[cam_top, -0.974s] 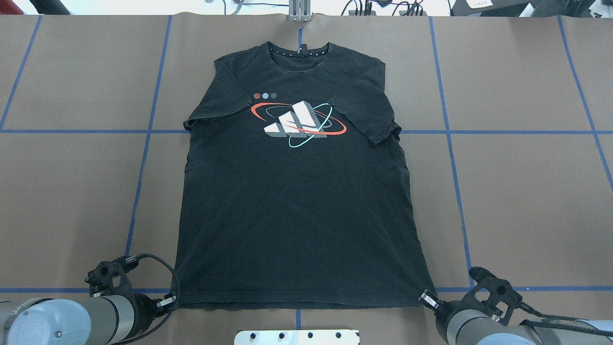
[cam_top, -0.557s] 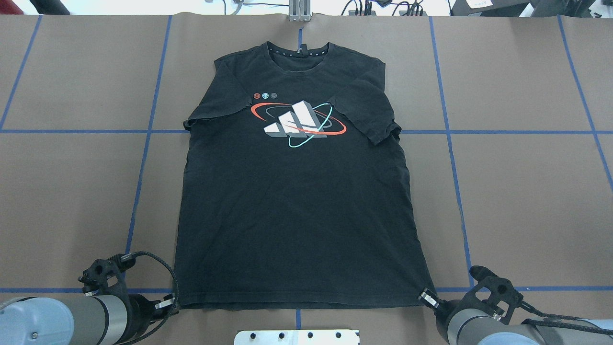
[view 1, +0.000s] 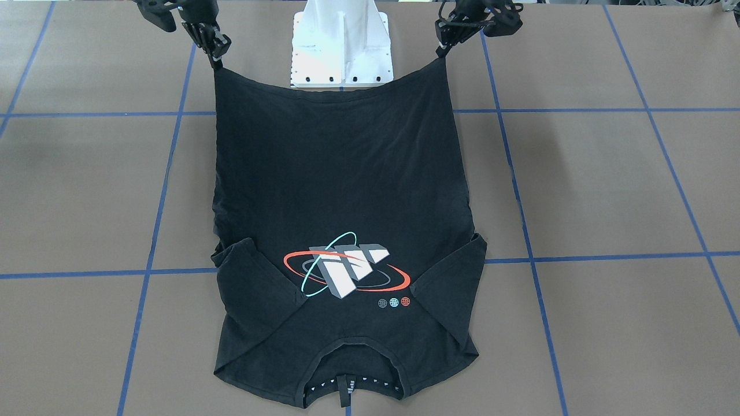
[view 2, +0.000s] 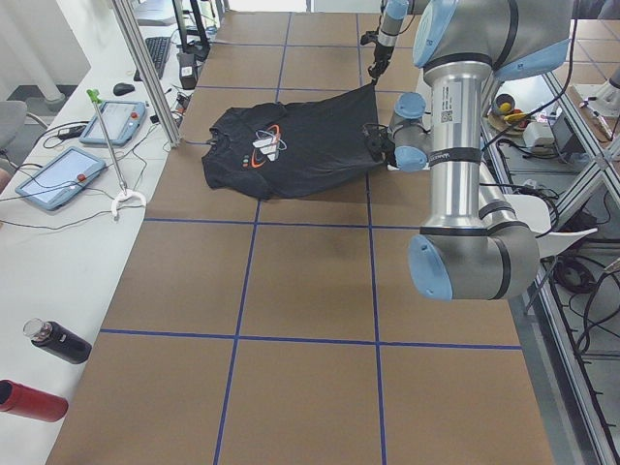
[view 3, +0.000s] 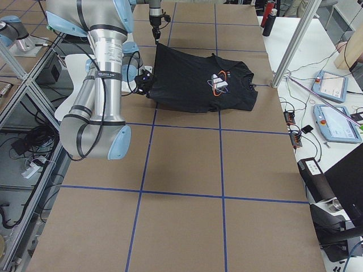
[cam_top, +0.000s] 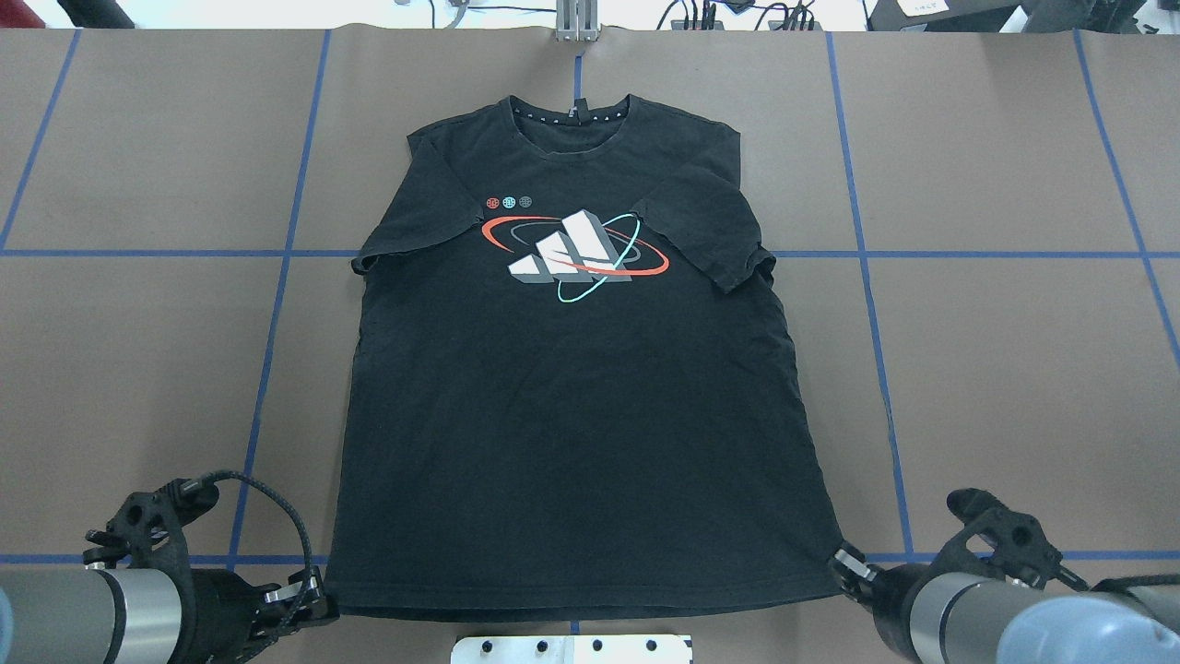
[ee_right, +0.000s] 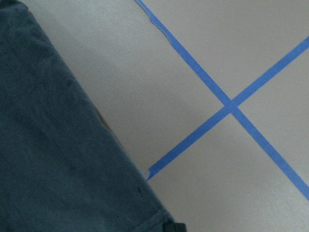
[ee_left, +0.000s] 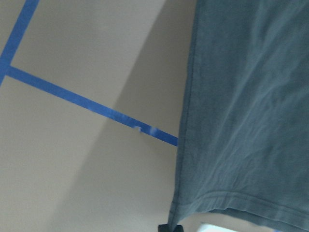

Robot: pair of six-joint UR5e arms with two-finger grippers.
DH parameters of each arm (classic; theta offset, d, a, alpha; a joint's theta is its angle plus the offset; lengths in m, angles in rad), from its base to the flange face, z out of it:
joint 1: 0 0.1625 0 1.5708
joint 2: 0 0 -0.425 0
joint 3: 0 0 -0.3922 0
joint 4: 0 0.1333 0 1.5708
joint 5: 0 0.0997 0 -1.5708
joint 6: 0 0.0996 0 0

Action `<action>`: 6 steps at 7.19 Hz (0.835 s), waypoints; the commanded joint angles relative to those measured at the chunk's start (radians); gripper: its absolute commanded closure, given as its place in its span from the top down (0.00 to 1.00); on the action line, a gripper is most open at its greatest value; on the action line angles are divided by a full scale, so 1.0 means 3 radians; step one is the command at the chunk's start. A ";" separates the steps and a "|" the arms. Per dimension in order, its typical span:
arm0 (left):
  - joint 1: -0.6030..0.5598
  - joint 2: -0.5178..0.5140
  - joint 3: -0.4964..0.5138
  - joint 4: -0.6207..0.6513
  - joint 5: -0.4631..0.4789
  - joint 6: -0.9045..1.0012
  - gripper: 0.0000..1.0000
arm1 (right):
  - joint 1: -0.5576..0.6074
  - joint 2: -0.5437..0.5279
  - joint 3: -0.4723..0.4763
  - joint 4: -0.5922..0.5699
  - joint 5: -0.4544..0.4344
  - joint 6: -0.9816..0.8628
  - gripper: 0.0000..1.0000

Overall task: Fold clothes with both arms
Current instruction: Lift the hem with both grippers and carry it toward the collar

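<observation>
The clothes are one black T-shirt [cam_top: 572,387] with a red, cyan and white chest graphic [cam_top: 573,245]. It lies front up, collar at the far side. My left gripper [cam_top: 312,601] is shut on the near left hem corner. My right gripper [cam_top: 845,564] is shut on the near right hem corner. In the front-facing view the hem [view 1: 341,92] hangs stretched between the left gripper [view 1: 444,51] and the right gripper [view 1: 217,53], raised off the table. The chest and sleeves rest flat. Each wrist view shows the shirt's side edge [ee_left: 186,121] [ee_right: 91,125] hanging over the brown table.
The white pedestal base [view 1: 342,46] stands just behind the lifted hem. Blue tape lines [cam_top: 277,304] grid the brown table. A metal bracket [cam_top: 576,23] sits at the far edge. Tablets [view 2: 58,179] and bottles [view 2: 58,341] lie on the side bench.
Both grippers have risen with the hem corners in them. The whole shirt has slid a little toward the robot; the collar is now further from the far edge.
</observation>
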 commanded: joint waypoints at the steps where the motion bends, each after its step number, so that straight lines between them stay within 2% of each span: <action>1: -0.0710 -0.0253 -0.0037 -0.0009 -0.0376 0.0051 0.00 | 0.0939 0.0417 -0.0106 -0.0002 0.0824 -0.0038 0.00; 2: -0.1181 -0.0422 0.0100 0.0016 -0.0526 0.0285 0.00 | 0.1476 0.0744 -0.0431 -0.0033 0.1173 -0.0114 0.00; 3: -0.1636 -0.0651 0.0471 0.0032 -0.0796 0.0424 0.00 | 0.1760 0.1081 -0.0793 -0.0170 0.1283 -0.0394 0.00; 4: -0.1950 -0.0892 0.0834 0.0032 -0.0971 0.0592 0.00 | 0.1965 0.1348 -0.1070 -0.0348 0.1258 -0.0751 0.00; 6: -0.2294 -0.1184 0.1276 0.0032 -0.0993 0.0996 0.00 | 0.2390 0.1676 -0.1582 -0.0467 0.1263 -0.1339 0.00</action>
